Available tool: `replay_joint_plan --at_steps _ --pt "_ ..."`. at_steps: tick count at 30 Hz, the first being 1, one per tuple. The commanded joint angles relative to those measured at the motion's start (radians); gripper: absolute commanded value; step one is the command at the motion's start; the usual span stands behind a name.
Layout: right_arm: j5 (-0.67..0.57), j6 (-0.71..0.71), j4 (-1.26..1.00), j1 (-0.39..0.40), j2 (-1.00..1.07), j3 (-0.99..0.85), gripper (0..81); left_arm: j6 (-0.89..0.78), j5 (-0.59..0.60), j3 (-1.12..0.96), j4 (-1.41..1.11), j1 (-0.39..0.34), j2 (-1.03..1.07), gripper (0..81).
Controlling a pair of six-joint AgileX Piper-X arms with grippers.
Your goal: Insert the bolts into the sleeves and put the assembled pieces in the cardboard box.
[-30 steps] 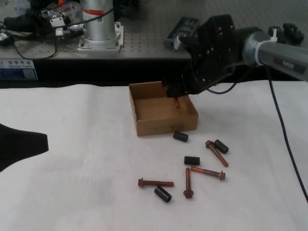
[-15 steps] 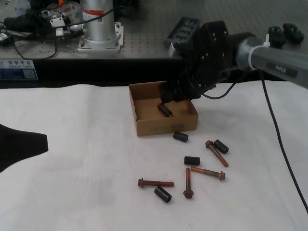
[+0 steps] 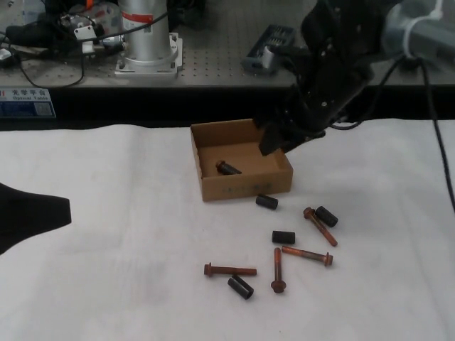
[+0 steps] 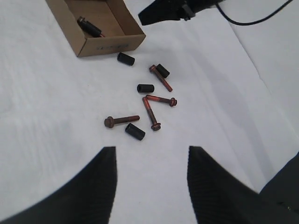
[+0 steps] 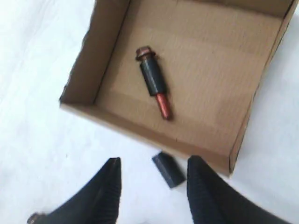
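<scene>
Right hand (image 5: pixel 153 163): it hangs above the far right corner of the cardboard box (image 3: pixel 245 186), with its two fingers spread and nothing between them.
Left hand (image 4: pixel 152 186): it sits low at the near left of the desk (image 3: pixel 106 284), well apart from the parts, fingers wide apart and empty.
Cardboard box: open at the top, it stands on the white-covered desk, towards the back and about midway across.
Assembled piece (image 5: pixel 153 81): one bolt with a black sleeve around its shank lies flat on the box floor. The coppery head shows at one end and the bare shank tip at the other, and it touches no wall.
Loose sleeves (image 3: pixel 266 202): four black ones lie on the desk. One lies just outside the box's front wall, a second sleeve (image 3: pixel 326 216) just beside a bolt's head, a third sleeve (image 3: pixel 283 236) among the bolts, and a fourth sleeve (image 3: pixel 240 287) nearest the arms.
Loose bolts (image 3: pixel 229 270): four copper-coloured ones lie flat in front of the box, none of them inside a sleeve. One bolt (image 3: pixel 277 270) and another bolt (image 3: pixel 307 254) lie near each other at an angle, and the last bolt (image 3: pixel 320 226) slants farther right.
Metal post (image 3: pixel 146 32): upright on a perforated plate behind the desk.
</scene>
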Motion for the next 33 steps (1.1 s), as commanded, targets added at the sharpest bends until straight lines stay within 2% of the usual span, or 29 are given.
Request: replay_joint_plan --at_steps 1,16,25,27,33 --pt "-0.008 -0.03 0.041 -0.005 -0.081 0.084 33.7 0.003 -0.007 -0.002 -0.006 0.002 -0.009 34.8" --pt "-0.026 -0.012 -0.069 0.035 -0.714 0.85 33.7 0.003 -0.007 -0.002 -0.006 0.002 -0.007 34.8" --pt "-0.02 0.062 -0.08 0.035 -1.12 1.107 33.7 0.003 -0.014 0.001 0.009 0.002 -0.007 34.8" --pt "0.017 0.076 -0.094 0.035 -1.198 1.142 33.7 0.003 -0.013 0.01 0.014 0.002 -0.007 34.8" --pt "0.084 0.138 -0.154 0.035 -1.315 1.205 33.7 0.003 -0.032 0.036 0.033 0.002 -0.007 34.8"
